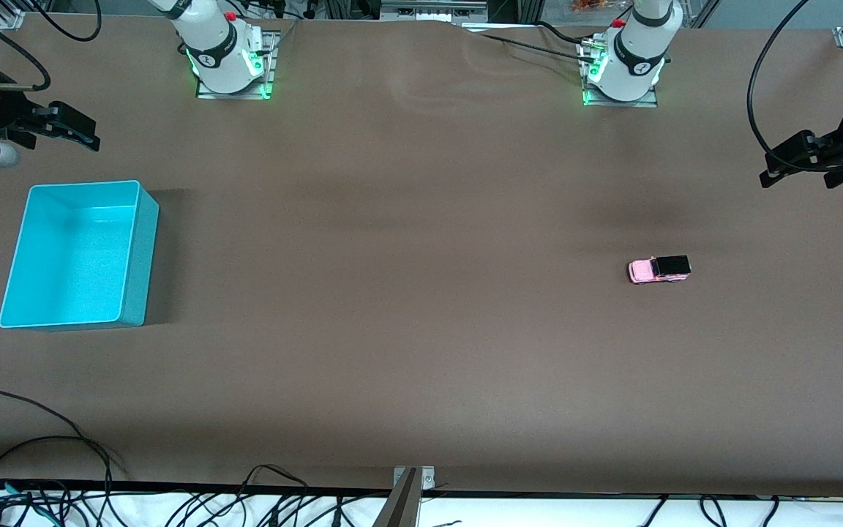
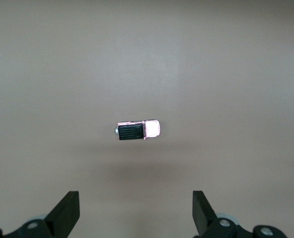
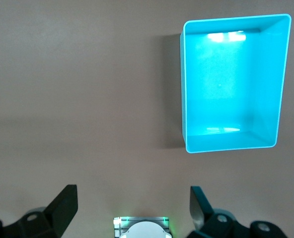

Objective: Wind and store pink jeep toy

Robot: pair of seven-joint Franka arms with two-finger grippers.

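**Pink toy car sat alone on the brown table**

Pink and black were the colours of the one little car, the pink jeep toy (image 1: 658,269). One turquoise bin (image 1: 77,252) was there too, and two robot arms, each with one gripper.

The pink jeep toy was tiny and boxy. Its front part was light pink and its back roof was black. Small black wheels showed under it. It was much smaller than the turquoise bin.

The car stood on its wheels on the brown table (image 1: 407,307), toward the left arm's end. Its long side ran along the table from one arm's end to the other. The pink nose pointed toward the right arm's end, where the bin was, and the black back pointed the other way. Nothing touched it.

The turquoise bin sat well apart from the car, at the right arm's end of the table. It was open on top and had nothing in it.

The left gripper (image 1: 795,165) hung in the air over the table's edge at the left arm's end, near the car but not touching it. Its two fingers (image 2: 67,213) stood wide apart and held nothing. The right gripper (image 1: 70,132) hung over the table beside the bin. Its fingers (image 3: 62,210) stood wide apart too, with nothing between them.
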